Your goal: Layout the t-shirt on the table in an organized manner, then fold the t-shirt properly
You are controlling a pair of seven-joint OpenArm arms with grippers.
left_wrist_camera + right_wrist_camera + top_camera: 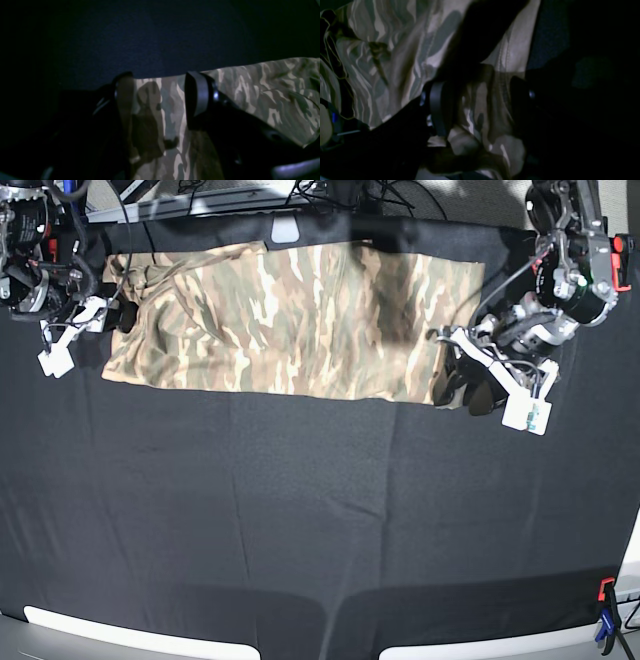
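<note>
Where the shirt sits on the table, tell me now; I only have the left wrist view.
Observer: The t-shirt lies as a long band across the far part of the table.
Operator: Report the right gripper.
Observer: The right gripper is at the opposite end of the shirt from the left gripper. Its jaws are apart, with a stitched edge of fabric between them.
Operator: Describe the fabric at that end.
Observer: It is rumpled and bunched there, and flatter through the middle of the band.
</note>
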